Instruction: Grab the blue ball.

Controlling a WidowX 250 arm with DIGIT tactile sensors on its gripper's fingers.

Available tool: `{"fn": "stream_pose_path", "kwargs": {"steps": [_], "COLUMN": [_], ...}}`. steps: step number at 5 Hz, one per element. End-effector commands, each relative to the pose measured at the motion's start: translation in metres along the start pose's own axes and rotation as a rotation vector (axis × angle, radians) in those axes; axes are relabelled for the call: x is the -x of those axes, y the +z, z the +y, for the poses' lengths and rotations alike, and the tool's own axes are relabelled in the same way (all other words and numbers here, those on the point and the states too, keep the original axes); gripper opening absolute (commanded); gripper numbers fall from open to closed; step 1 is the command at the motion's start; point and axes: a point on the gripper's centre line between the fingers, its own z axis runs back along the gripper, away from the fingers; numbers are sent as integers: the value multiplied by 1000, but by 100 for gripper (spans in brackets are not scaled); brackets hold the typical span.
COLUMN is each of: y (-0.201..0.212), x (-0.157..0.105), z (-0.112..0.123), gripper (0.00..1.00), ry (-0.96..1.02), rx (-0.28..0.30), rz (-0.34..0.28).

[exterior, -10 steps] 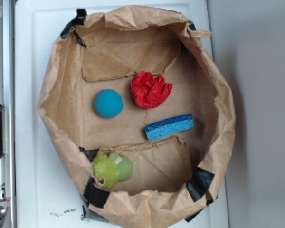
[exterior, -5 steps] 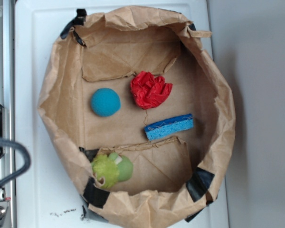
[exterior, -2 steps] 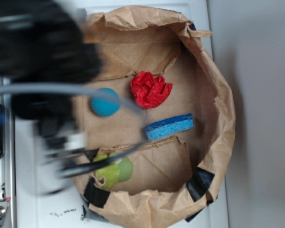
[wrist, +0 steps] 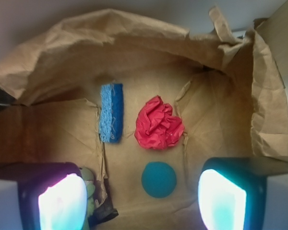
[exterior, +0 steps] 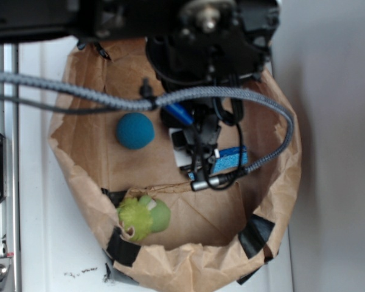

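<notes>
wrist view: blue ball (wrist: 159,179) low centre, between wide-open empty fingers of gripper (wrist: 144,203). i move over to the ball, drop down, avoid red paper wad (wrist: 159,123), then close.

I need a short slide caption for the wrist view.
Open gripper above the red paper wad beside the blue ball inside the paper bag.

The teal-blue, matte, fuzzy-surfaced round ball (exterior: 134,130) (wrist: 159,179) rests on the flat brown paper floor of the crumpled paper bag (exterior: 79,146), toward its left side in the exterior view. It sits free and whole, just beside the red crumpled paper wad (wrist: 159,124), not touching it.
</notes>
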Motion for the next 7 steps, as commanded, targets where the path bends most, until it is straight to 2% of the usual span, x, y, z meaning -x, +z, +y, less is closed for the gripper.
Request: {"fn": "stream_pose_path", "kwargs": {"steps": [1,2,3,4,5,6,7], "y": [17,-20,-39,-64,-76,-80,-88], "x": [-6,-8,-6,4,23,64,81], "z": [-5,13,29,40,48,47,44], "gripper": [100,100,100,100,100,100,100], "ry": [-12,-55,-104,-151,-214,-251,-255], "rx": [8,34,63,50,43,53,57], "rz": [-62,-60,-39,-30,12,-5,30]}}
